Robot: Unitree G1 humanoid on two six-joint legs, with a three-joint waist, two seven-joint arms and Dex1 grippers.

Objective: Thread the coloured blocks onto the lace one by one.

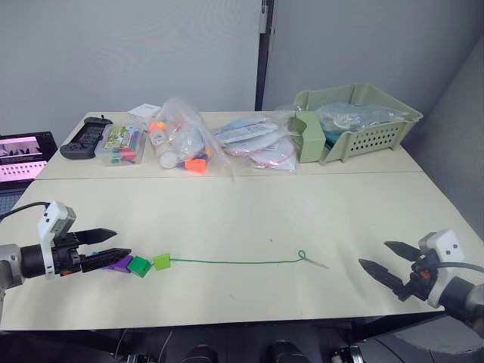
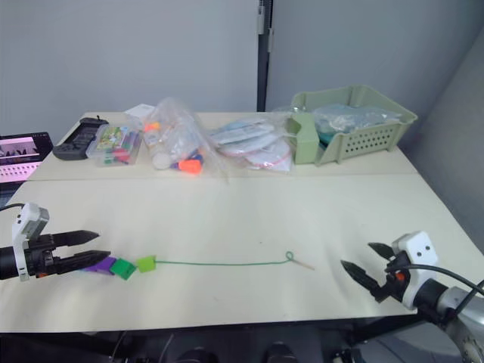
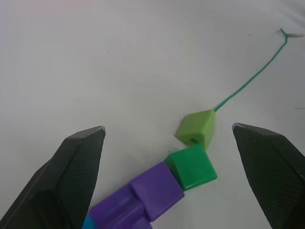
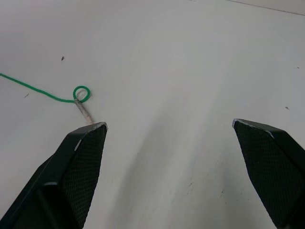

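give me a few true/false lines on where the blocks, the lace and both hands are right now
1. The left hand is open near the blocks. True.
2. The light green block sits on the lace. True.
3. The right hand grips the lace tip. False: it is open, with the tip lying on the table.
4. The dark green block lies in the green basket. False: it lies on the table next to a purple block.
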